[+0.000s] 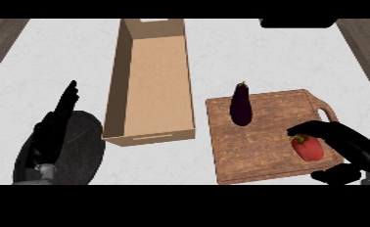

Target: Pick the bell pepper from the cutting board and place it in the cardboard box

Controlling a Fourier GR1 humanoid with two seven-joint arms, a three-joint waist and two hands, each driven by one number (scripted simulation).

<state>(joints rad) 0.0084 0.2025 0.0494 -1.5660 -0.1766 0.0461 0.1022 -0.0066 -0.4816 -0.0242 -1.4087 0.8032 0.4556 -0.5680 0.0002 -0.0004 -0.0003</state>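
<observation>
Bell pepper (308, 147) lies on the cutting board (254, 148) with the right hand (338, 140) curling around it — not yet lifted — so carrying it to the cardboard box (148, 79) remains.

There was one view only, taken from the robot's head and aimed steeply down at the counter (65, 59), so nothing was shared with a second camera. The lens faced away from the robot's body: the counter's near edge lay below the frame, while its far corners showed at the upper left and upper right, where darker flooring appeared. Both forearms entered from the lower edge, the left robot hand (52, 128) at the lower left and the right robot hand (336, 135) at the lower right. The camera sat close enough that the cardboard box (150, 81) and the cutting board (264, 145) together filled most of the middle of the frame.
</observation>
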